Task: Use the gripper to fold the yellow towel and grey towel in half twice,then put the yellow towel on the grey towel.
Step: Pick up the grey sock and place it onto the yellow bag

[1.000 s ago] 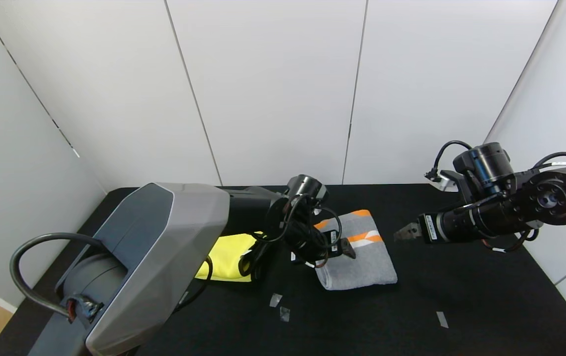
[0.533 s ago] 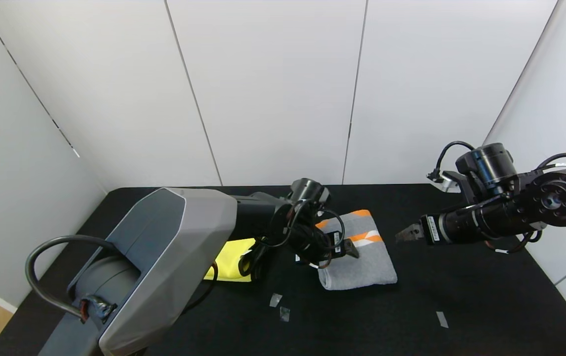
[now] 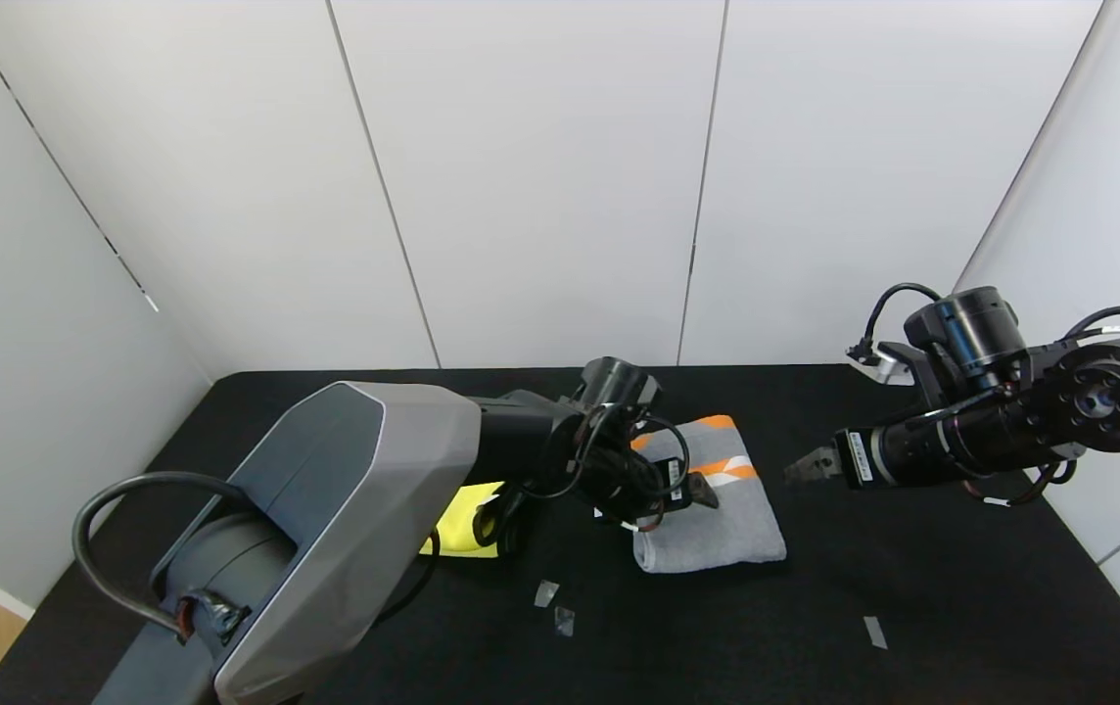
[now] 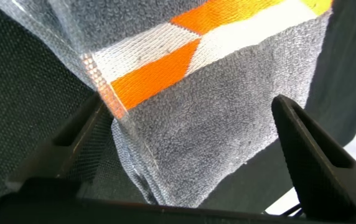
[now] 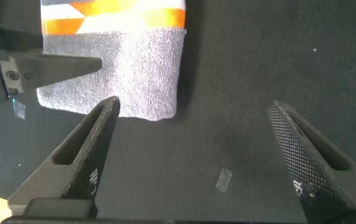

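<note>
The left tool [image 3: 702, 490] hovers wide open over the folded grey terry towel [image 3: 717, 519] on the black bench [image 3: 912, 607], the bright yellow microfibre towel [image 3: 462, 524] beside it awaiting stacking, while the right tool [image 3: 805, 468] waits unclenched nearby.

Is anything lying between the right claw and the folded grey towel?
Nothing: in the head view, only bare black tabletop separates the open right gripper from the grey towel.

Left arm extended forward and inward; left gripper [image 3: 702, 490] angled downward, jaws spread wide. Right arm raised at the right side; right gripper [image 3: 808, 468] pointing inward, jaws spread wide.
</note>
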Tool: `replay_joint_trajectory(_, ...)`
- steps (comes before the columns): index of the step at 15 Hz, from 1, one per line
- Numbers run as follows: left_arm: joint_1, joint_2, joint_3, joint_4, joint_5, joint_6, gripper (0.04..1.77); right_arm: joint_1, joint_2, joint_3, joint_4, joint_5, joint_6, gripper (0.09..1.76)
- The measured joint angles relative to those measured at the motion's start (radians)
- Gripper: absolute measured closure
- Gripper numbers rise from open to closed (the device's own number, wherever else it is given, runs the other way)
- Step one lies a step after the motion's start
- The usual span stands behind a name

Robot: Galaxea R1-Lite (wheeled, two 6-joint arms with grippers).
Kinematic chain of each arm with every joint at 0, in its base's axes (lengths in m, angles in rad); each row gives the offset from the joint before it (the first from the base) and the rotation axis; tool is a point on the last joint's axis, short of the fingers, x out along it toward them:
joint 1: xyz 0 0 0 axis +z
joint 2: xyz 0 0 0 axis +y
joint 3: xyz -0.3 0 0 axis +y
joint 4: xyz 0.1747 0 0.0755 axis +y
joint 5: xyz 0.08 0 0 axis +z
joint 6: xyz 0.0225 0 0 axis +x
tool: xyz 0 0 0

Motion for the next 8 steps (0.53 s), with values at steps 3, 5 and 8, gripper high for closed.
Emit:
replay_joint_trajectory(3,-0.003,0.008,0.000,-0.025,0.000,-0.004,0.37,-0.005,-0.001,0.004,0.000,-0.001,0.001,0.14)
replay_joint_trajectory(5,-0.006,0.014,0.000,-0.025,0.000,0.000,0.67,-0.005,-0.002,0.005,0.000,0.000,0.000,0.14)
replay_joint_trajectory(8,-0.007,0.020,0.000,-0.024,0.000,0.005,1.00,-0.006,-0.002,0.007,0.000,0.000,0.000,0.14)
